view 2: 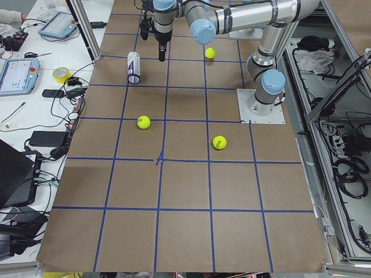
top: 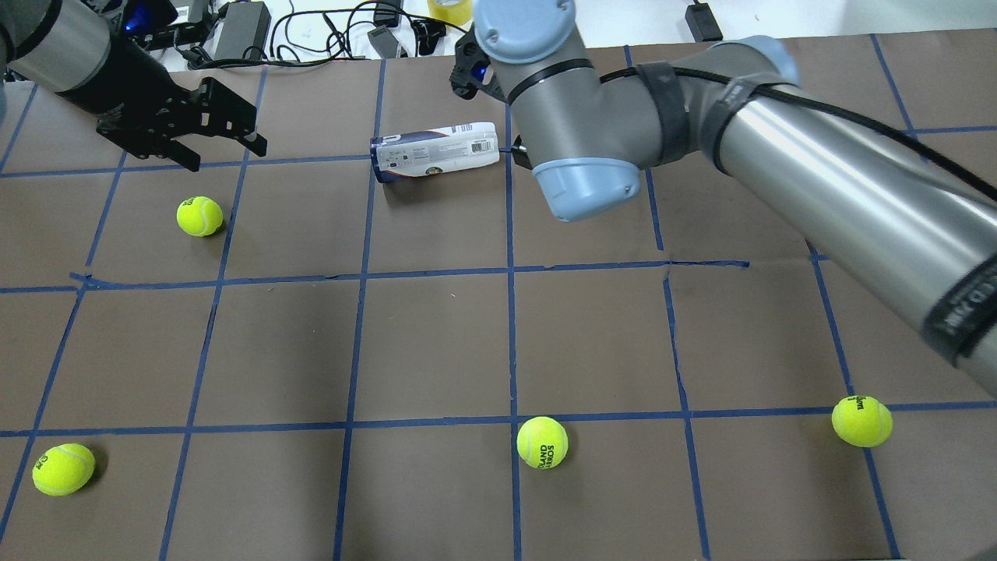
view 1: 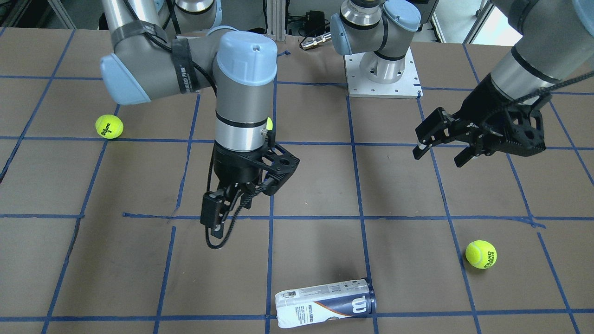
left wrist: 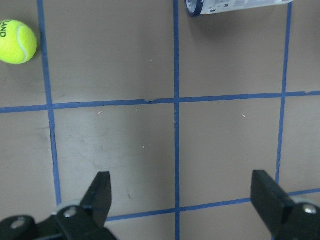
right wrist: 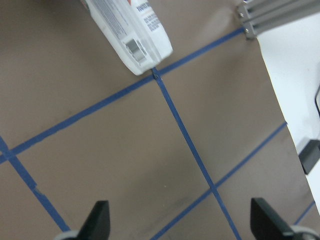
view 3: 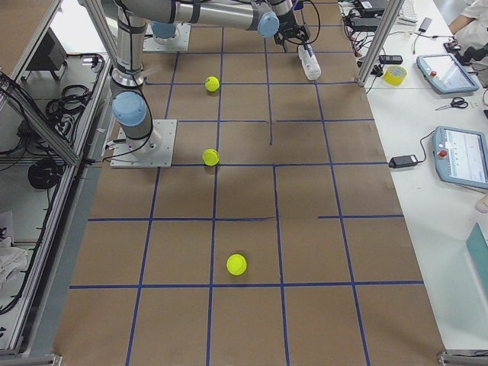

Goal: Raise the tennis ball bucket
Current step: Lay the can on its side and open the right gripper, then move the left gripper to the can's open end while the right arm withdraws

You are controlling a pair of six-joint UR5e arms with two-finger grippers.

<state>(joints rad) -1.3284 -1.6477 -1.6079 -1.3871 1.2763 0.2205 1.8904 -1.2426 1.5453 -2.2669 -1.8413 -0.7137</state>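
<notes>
With the right gripper and left gripper both hovering, jaws wide apart, the tennis ball can lies on its side near the operator-side edge of the table, where a glancing or off-centre pinch on its round wall could roll it off.

Four exterior views over table, two wrist close-ups
</notes>
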